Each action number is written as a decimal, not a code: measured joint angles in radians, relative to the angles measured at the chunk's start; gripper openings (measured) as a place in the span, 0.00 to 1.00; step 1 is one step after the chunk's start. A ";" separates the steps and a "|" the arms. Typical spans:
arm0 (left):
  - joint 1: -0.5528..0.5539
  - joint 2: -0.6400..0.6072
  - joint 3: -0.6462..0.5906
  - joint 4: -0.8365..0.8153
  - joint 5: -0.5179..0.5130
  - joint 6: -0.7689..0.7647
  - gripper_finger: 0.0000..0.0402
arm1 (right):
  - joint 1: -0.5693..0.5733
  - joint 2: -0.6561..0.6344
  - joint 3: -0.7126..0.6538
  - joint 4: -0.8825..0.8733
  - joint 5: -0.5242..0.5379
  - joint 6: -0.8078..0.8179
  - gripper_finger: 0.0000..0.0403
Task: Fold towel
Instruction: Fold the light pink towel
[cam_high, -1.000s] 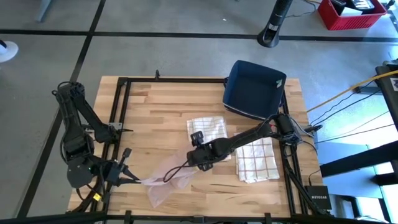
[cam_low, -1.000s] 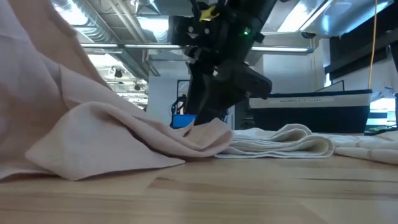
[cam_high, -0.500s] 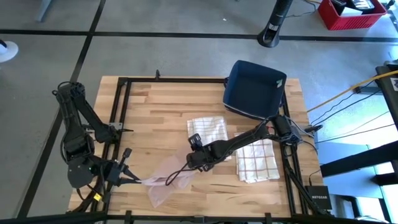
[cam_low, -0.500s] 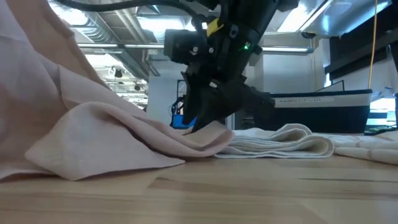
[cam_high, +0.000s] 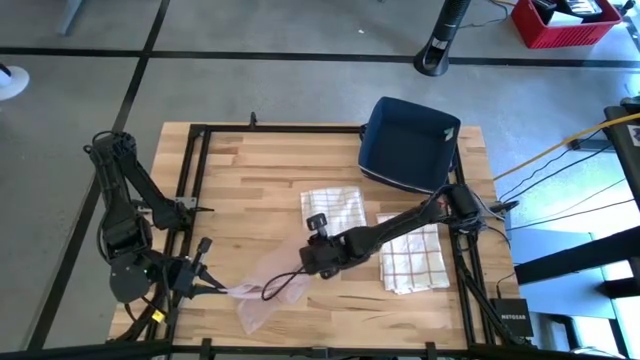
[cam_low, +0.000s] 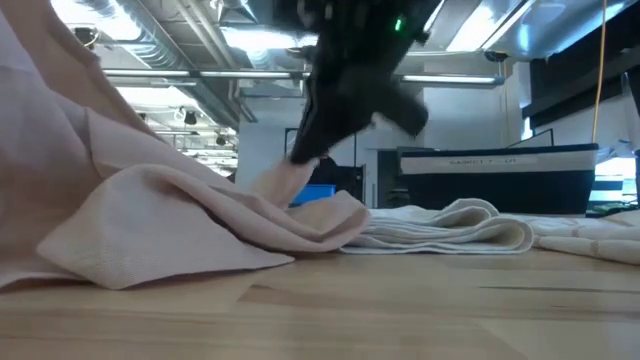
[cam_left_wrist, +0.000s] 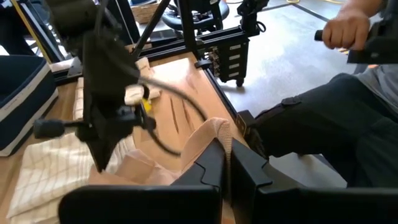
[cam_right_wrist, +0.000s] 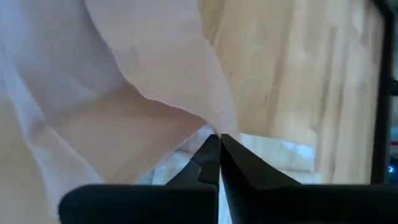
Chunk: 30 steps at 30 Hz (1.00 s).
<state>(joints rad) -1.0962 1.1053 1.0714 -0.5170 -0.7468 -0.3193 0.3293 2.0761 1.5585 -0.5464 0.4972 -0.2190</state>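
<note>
A pale pink towel (cam_high: 268, 292) lies crumpled near the table's front edge, between my two grippers. My left gripper (cam_high: 228, 290) is shut on its left end, which rises off the table (cam_low: 40, 80). My right gripper (cam_high: 303, 272) is shut on its right edge, reaching in from the table's right. In the low view it (cam_low: 300, 155) stands just above the cloth heap (cam_low: 190, 225). The towel's middle rests on the wood. My left gripper pinches a raised fold at the towel's left end (cam_left_wrist: 219, 132) between its two fingers, coming from the table's left side, slightly downward. That end is held off the table and the cloth slopes down from it. My right gripper pinches a bit of the towel's right edge (cam_right_wrist: 214, 127) between its fingertips, slanting down from the table's right. This bit (cam_low: 275, 182) is pulled up into a small peak while the cloth below stays on the table.
Two white checked towels (cam_high: 335, 205) (cam_high: 412, 255) lie folded right of and behind the pink one. A navy bin (cam_high: 408, 145) stands at the far right. A seated person (cam_left_wrist: 348, 118) is beyond the table's front edge. Bare wood (cam_high: 250, 170) lies at the far left.
My right gripper has shut on the towel's right edge and risen a little, drawing that bit of cloth up off the heap. The rest of the towel has stayed where it was.
</note>
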 joint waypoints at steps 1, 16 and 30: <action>0.000 0.000 0.000 0.001 0.000 -0.005 0.01 | 0.006 -0.016 0.000 -0.006 0.009 0.015 0.03; -0.018 -0.003 0.125 0.002 -0.228 0.096 0.01 | 0.092 -0.257 0.271 -0.161 0.342 0.081 0.01; -0.004 -0.004 0.394 0.006 -0.799 0.498 0.01 | 0.014 -0.258 0.748 -0.462 0.542 0.027 0.00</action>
<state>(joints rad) -1.1004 1.1011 1.4649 -0.5110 -1.5460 0.1790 0.3431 1.8183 2.3067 -1.0087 1.0389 -0.1917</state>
